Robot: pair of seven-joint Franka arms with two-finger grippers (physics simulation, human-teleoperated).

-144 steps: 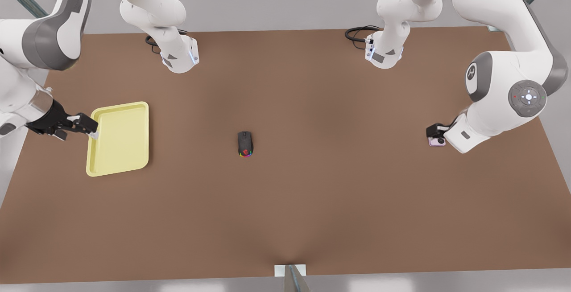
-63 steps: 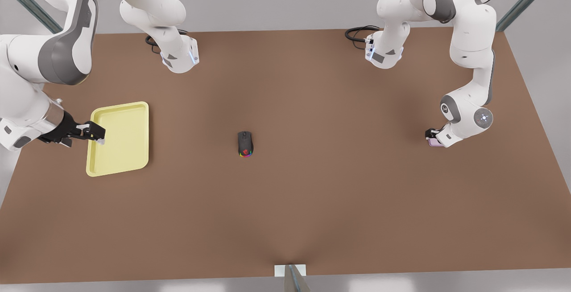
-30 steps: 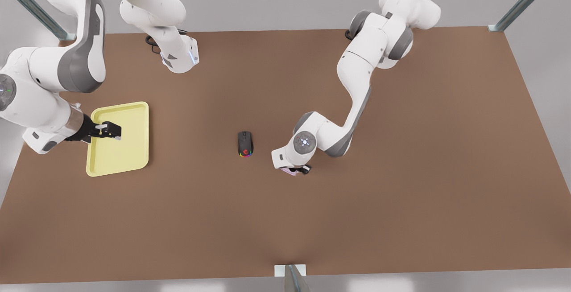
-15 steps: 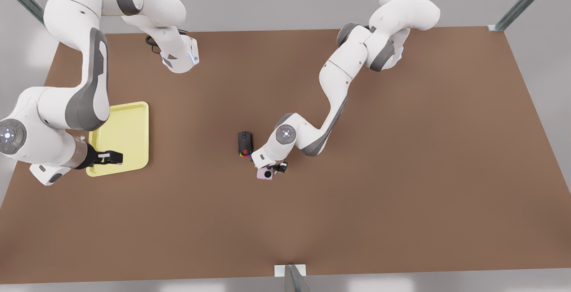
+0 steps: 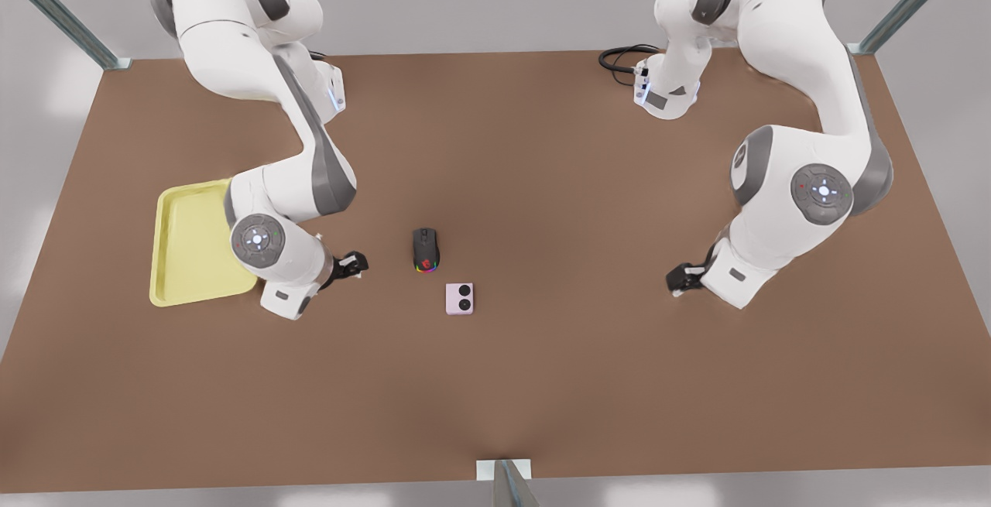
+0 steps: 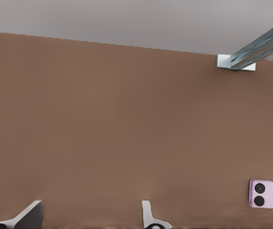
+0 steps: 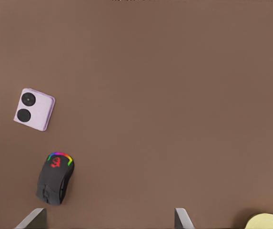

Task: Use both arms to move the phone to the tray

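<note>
The left claw (image 5: 672, 282), fingers spread, has backed off to 3 o'clock, leaving the pale pink square phone (image 5: 460, 298) flat on the brown desk (image 5: 542, 383) at the black rainbow-lit mouse's (image 5: 424, 250) 4 o'clock, so the open right claw (image 5: 360, 263), now off the pale yellow tray (image 5: 190, 244), likely takes over.

Pink phone (image 5: 459, 298), pale yellow tray (image 5: 186, 244), brown table (image 5: 542, 383).

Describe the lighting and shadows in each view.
Front view: soft, even light; faint diffuse shadows on the table near the right hand by the tray and the left hand at the front view's right. Left wrist view: phone nearly shadowless. Right wrist view: mouse lights glow.
</note>
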